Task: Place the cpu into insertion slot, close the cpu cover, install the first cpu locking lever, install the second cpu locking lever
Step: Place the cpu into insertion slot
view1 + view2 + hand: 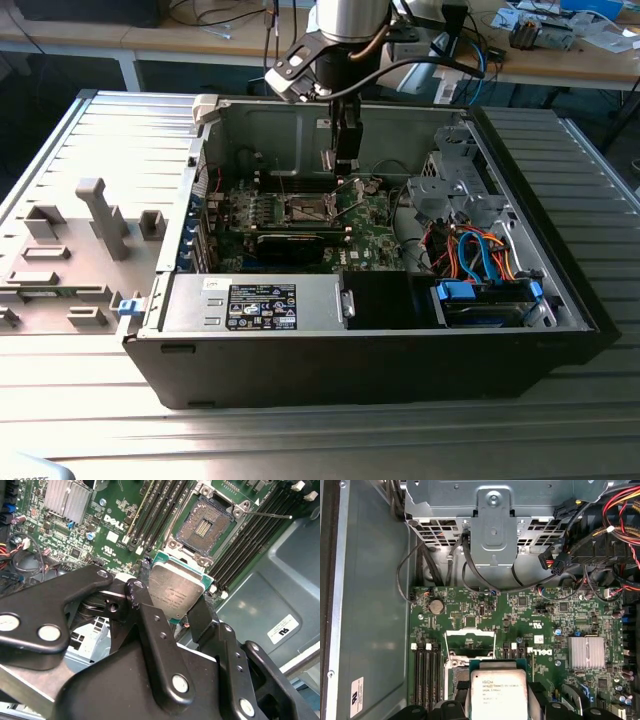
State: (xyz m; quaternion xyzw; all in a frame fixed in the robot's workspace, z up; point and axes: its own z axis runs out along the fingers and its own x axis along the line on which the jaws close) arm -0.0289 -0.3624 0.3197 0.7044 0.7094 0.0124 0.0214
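Now, exterior view: the arm reaches down into the open computer case [300, 370], jaws over the green motherboard [370, 215] near the insertion slot [305, 208]. Second wrist view: jaws clamped on two opposite edges of the cpu [176, 592], which hangs just beside the bare, uncovered slot [205, 527]. First wrist view: cpu [497, 695] shows its silver face, overlapping the slot's edge.

Cpu [176, 591] dull silver-grey metal; circuit board [117, 510] matt green; heatsink [67, 500] ribbed bare metal.
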